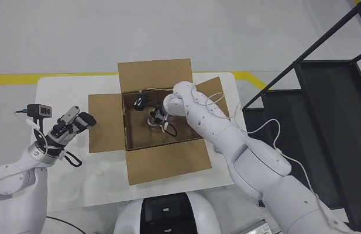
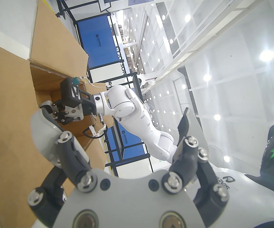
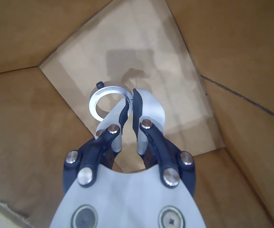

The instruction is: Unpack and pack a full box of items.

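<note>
Pinching a metal ring [image 3: 93,104] inside the box [image 1: 165,167], right gripper [image 3: 131,100] nearly closed; left gripper [image 1: 83,120] gapes empty at its nine o'clock.

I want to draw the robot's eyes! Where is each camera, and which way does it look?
Top view: above the arms, looking down at the table and box; both arms show, left gripper beside the box, right gripper inside.
Left wrist view: on the left wrist, looking sideways across the box at the right arm; its own open gripper shows.
Right wrist view: on the right wrist, looking into the box; its gripper pinches a metal ring.
Shared: all three show the box.
</note>
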